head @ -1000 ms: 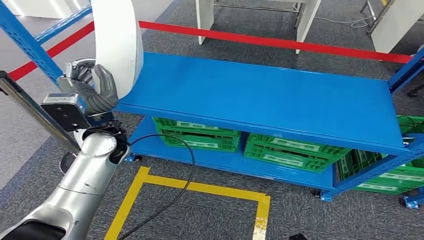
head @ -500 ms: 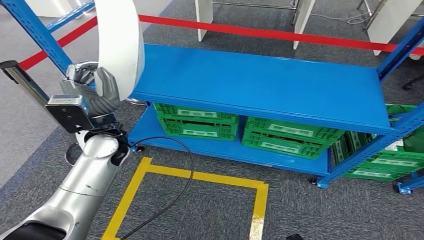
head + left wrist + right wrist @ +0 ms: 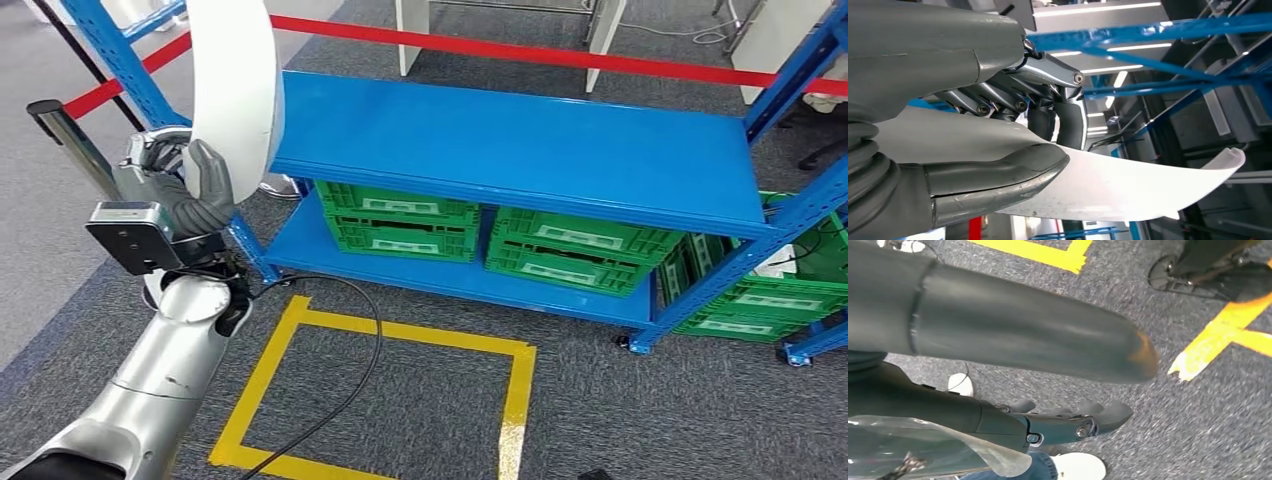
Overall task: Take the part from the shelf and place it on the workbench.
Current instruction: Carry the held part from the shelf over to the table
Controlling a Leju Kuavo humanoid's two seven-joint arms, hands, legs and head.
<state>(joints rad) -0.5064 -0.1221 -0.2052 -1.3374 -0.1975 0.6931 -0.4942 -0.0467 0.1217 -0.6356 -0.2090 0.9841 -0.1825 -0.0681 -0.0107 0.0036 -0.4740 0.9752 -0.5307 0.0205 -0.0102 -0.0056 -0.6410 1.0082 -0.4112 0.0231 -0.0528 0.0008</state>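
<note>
Part: a curved white panel (image 3: pixel 237 95), smooth and glossy, held upright in the head view, raised beside the left end of the blue rack. In the left wrist view the panel (image 3: pixel 1128 187) bows outward from the hand and ends in a small lip at its far tip.
Left hand: the left hand (image 3: pixel 180 185) holds the panel by its lower end, the thick grey thumb (image 3: pixel 998 170) pressed on one face and the darker fingers (image 3: pixel 1068 122) wrapped across the other. The silver arm rises from the lower left of the head view, with a black camera box on the wrist.
Right hand: the right hand (image 3: pixel 1068 422) hangs over the carpet with its fingers stretched out, apart and holding nothing.
Rack: a blue metal shelf rack (image 3: pixel 520 150) stands just beside the panel; its top shelf is bare blue sheet, and green plastic crates (image 3: pixel 400 225) sit in a row on the lower shelf. More green crates (image 3: pixel 770 300) sit in a neighbouring rack at the right.
Floor: grey carpet with a yellow tape rectangle (image 3: pixel 385 400) in front of the rack, a black cable (image 3: pixel 365 340) trailing across it, and a red tape line (image 3: pixel 560 58) behind the rack.
Person: white shoes (image 3: pixel 1075 465) and a blue trouser cuff stand near the right hand.
</note>
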